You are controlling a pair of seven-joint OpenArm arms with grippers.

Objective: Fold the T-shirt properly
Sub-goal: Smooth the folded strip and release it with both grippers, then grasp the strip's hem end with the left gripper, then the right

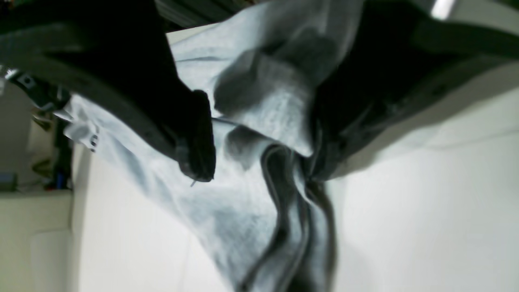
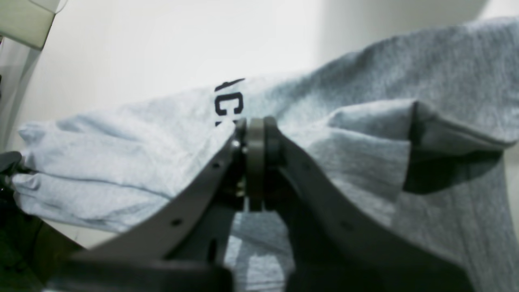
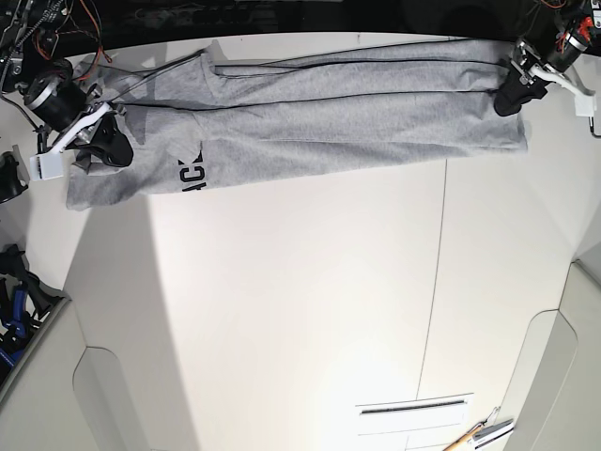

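The left gripper's fingers (image 1: 198, 142) stand apart with the T-shirt (image 3: 329, 122) between them; the right gripper's (image 2: 259, 142) are closed together over it. Black print reads "AC", the rest hidden by a fold. Grey, long, narrow and rumpled, it lies along the table's (image 3: 310, 310) top edge in the base view.

The black letters "AC" can be read on the grey T-shirt (image 3: 329, 136)
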